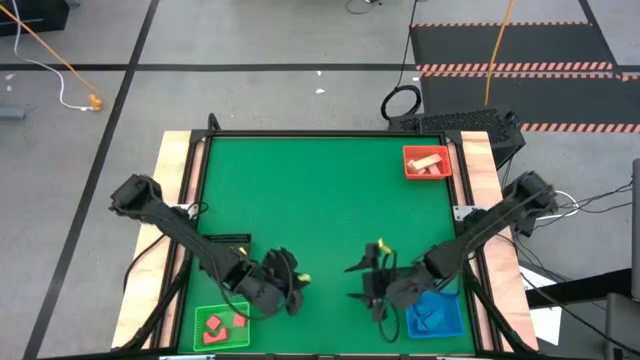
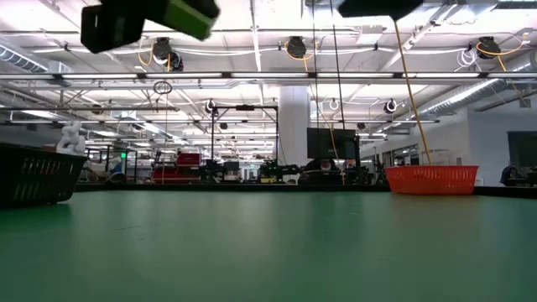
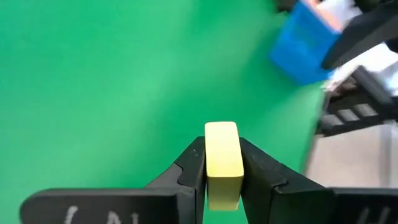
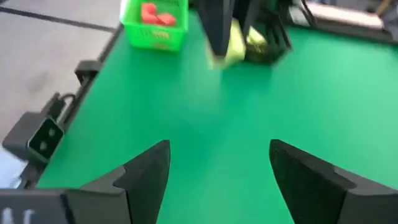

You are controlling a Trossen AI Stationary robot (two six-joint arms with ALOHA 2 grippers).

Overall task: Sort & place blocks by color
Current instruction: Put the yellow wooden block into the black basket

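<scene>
- Fingers of the left gripper (image 3: pixel 222 180) are pinched tight on a yellow block (image 3: pixel 222 163), one dark pad flat against each long side, so the block stands out squarely between them.
- That block is a smooth, matte bar with rounded corners; it is held above the green table (image 1: pixel 320 190), near the front edge and just right of the green tray (image 1: pixel 221 326).
- Right gripper (image 4: pixel 217 168) has its fingers spread wide with nothing between them; it hangs over the table just left of the blue tray (image 1: pixel 436 315).
- Red blocks (image 1: pixel 222 325) lie in the green tray at the near left, blue blocks (image 1: pixel 432 312) in the blue tray at the near right, and pale wooden blocks (image 1: pixel 428 162) in the red tray (image 1: pixel 427 162) at the far right.
- The black tray at the left shows yellow pieces, so the held block belongs there; carrying it clear of the mat keeps it free to go that way.
- Both trays up close look like thin plastic with low mesh-like walls.
</scene>
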